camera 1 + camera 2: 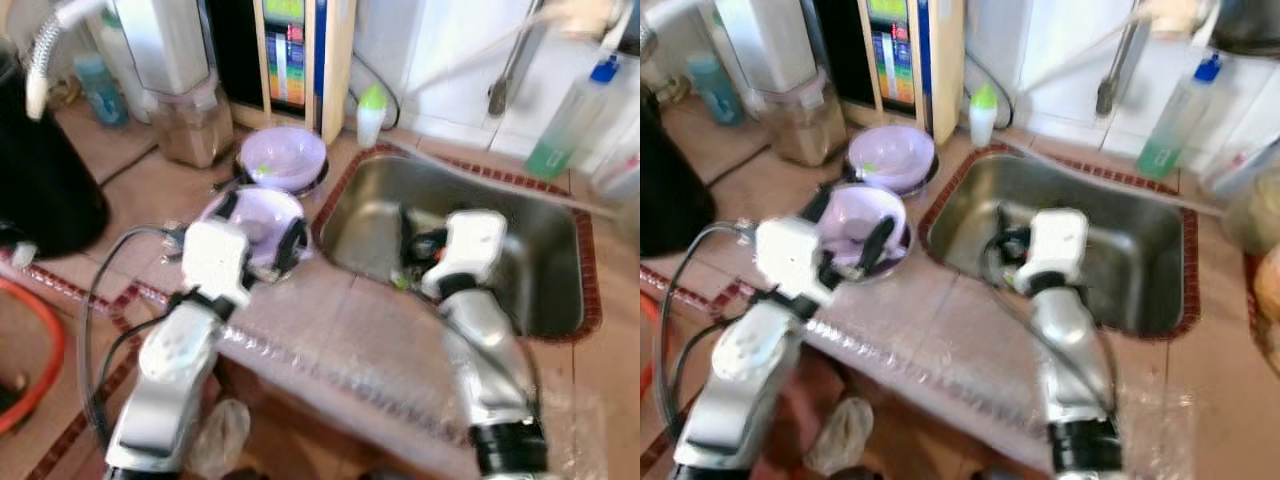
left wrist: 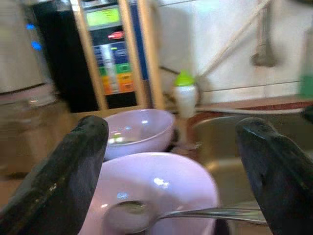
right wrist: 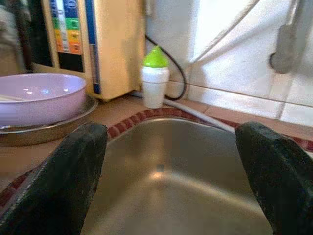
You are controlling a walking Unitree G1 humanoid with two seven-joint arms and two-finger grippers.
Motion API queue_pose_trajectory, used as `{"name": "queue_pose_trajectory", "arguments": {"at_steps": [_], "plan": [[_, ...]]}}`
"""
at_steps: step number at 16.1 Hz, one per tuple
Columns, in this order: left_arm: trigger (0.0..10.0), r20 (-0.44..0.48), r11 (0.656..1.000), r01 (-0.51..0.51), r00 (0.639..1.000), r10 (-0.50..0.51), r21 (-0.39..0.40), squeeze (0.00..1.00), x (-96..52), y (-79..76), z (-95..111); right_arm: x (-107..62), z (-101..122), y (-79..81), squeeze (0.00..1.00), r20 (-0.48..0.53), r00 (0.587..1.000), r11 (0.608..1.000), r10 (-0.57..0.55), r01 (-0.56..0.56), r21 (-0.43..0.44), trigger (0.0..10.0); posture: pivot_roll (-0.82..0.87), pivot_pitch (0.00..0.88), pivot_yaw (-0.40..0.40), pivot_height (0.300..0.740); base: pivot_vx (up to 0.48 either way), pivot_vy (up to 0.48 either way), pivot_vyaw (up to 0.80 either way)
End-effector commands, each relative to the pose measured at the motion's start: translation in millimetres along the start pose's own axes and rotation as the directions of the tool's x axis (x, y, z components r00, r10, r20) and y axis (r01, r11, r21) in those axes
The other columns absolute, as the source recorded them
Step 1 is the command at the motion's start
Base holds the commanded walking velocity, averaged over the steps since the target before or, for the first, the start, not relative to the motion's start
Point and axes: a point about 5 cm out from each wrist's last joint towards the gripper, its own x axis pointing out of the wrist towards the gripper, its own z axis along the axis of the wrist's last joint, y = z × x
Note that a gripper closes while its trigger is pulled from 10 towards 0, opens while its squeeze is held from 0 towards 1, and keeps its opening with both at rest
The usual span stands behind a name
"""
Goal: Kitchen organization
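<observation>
My left gripper (image 1: 262,225) has its fingers (image 2: 73,166) spread wide, one on each side of the near lilac bowl (image 1: 255,215), which sits on the bench (image 1: 330,320) just left of the sink (image 1: 540,250). I cannot tell whether either tip actually touches the rim; nothing is clamped. A spoon (image 2: 195,214) lies in that bowl, its scoop down in the bottom and its handle running out over the rim on the sink side. Behind it, still left of the sink, a second lilac bowl (image 1: 286,157) rests in a shallow metal dish (image 3: 58,122).

My right gripper (image 1: 418,245) is held level above the sink, fingers (image 3: 68,181) wide apart and holding nothing, with bare steel between them. In the head views the tips are mostly hidden behind my own white wrist housing, and a small greenish bit near them in the basin is too blurred to name.

Behind the sink's left corner stands a small white bottle with a green cap (image 1: 371,112), next to a tall panel with a coloured display (image 1: 288,50). Right of the sink at the back, a clear bottle of green liquid (image 1: 565,120) is smeared by motion. The faucet (image 1: 505,70) above the sink is cut off at the top edge.

Both my arms are bent at the elbow and stretch forward from the bench's near edge, left toward the bowls, right held out level over the basin.
</observation>
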Motion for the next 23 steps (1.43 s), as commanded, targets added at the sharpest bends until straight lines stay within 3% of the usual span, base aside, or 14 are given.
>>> {"name": "queue_pose_trajectory", "arguments": {"at_steps": [1, 5, 10, 11, 14, 16, 18, 23], "plan": [[10.0, 0.022, 1.0, -0.004, 1.0, 0.004, 0.019, 0.0, -4.5, -0.5, 3, -1.0, 0, -7.8, 0.0, -0.002, 1.0, 1.0, -0.012, 0.012, -0.017, 10.0, 0.01, 0.0, 0.03, 0.74, 0.0, 0.0, 0.0], [10.0, 0.011, 0.998, -0.031, 0.999, 0.03, 0.054, 0.0, -11.8, 2.9, 0, -1.2, -1, -7.4, 0.0, -0.008, 1.0, 1.0, -0.005, 0.005, -0.017, 10.0, 0.01, 0.0, 0.024, 0.74, 0.0, 0.0, 0.0], [10.0, -0.004, 0.986, -0.108, 0.994, 0.11, 0.125, 0.0, -33.4, 16.6, -4, -2.9, -3, -5.9, 0.0, -0.018, 1.0, 1.0, 0.008, -0.009, -0.022, 10.0, 0.02, 0.006, 0.017, 0.74, 0.0, 0.0, 0.0], [10.0, -0.03, 0.989, -0.098, 0.994, 0.101, 0.109, 0.0, -35.8, 15.6, -9, -3.7, -4, -5.1, 0.0, -0.021, 1.0, 1.0, 0.021, -0.021, -0.013, 10.0, 0.02, 0.008, 0.013, 0.74, 0.0, 0.0, 0.0], [10.0, -0.04, 0.998, 0.06, 0.997, -0.059, 0.03, 0.0, -28.1, -1.3, -17, -3.2, -4, -4.2, 0.0, -0.026, 0.999, 0.999, 0.033, -0.033, -0.013, 10.0, 0.02, 0.008, 0.01, 0.74, 0.0, 0.0, 0.0], [10.0, -0.042, 0.994, 0.112, 0.993, -0.112, 0.002, 0.0, -21.9, -8.8, -18, -3.8, -4, -4.0, 0.0, -0.03, 0.999, 0.999, 0.038, -0.039, -0.016, 10.0, 0.01, 0.008, 0.01, 0.74, 0.0, 0.0, 0.0], [10.0, -0.032, 0.976, 0.219, 0.975, -0.218, 0.0, 0.0, -18.3, -15.8, -16, -8.6, -8, -8.8, 0.0, -0.051, 0.998, 0.999, 0.033, -0.035, -0.039, 10.0, -0.01, 0.014, 0.02, 0.74, 0.0, 0.0, 0.0], [10.0, -0.046, 0.945, 0.325, 0.945, -0.323, 0.029, 0.0, -18.5, -18.5, -15, -13.1, -12, -9.3, 0.0, -0.065, 0.998, 0.999, 0.025, -0.027, -0.042, 10.0, -0.02, 0.018, 0.031, 0.74, 0.0, 0.0, 0.0]]}}
